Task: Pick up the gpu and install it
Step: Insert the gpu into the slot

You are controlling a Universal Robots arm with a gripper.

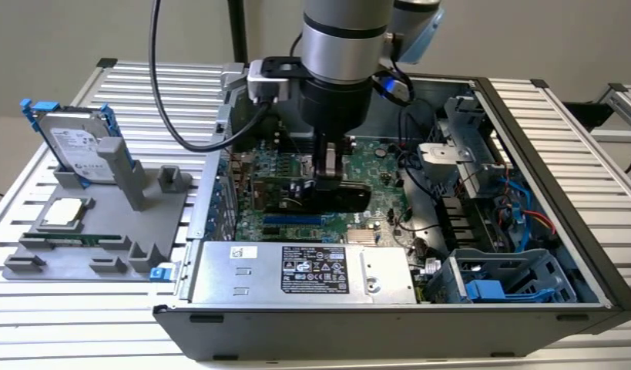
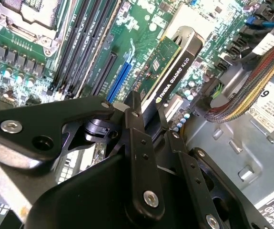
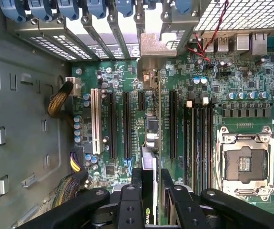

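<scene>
While the arm [image 1: 341, 46] reaches straight down into the open computer case [image 1: 562, 193], its gripper [image 1: 330, 181] has the gpu [image 1: 315, 196] pinched between its two black fingers [image 2: 139, 143], the jaws drawn in to the thickness of the card's upper edge. In the exterior view the card stands on edge over the middle of the green motherboard [image 1: 382, 154], its black shroud facing the case's near wall and its lower edge still above the board near a blue slot [image 1: 290, 219]; it is not seated. In the second wrist view the card [image 2: 172, 62] runs away from the fingers along the line of the expansion slots, with its green board on one face and the black cooler on the other. In the first wrist view the card's top edge [image 3: 148, 157] lies between the fingertips [image 3: 137, 179] and points toward the metal bracket openings [image 3: 151, 47] in the case's rear wall, and the bare processor socket [image 3: 244, 162] sits on the board to one side.

On the desk outside the case, toward the exterior view's left, a grey holder [image 1: 99, 223] carries a hard drive [image 1: 74, 146] with blue rails standing upright at its far corner, a processor chip [image 1: 66, 213] lying flat, and a thin memory stick [image 1: 74, 240] along its near edge. A silver power supply [image 1: 294, 271] fills the case's near edge.
</scene>
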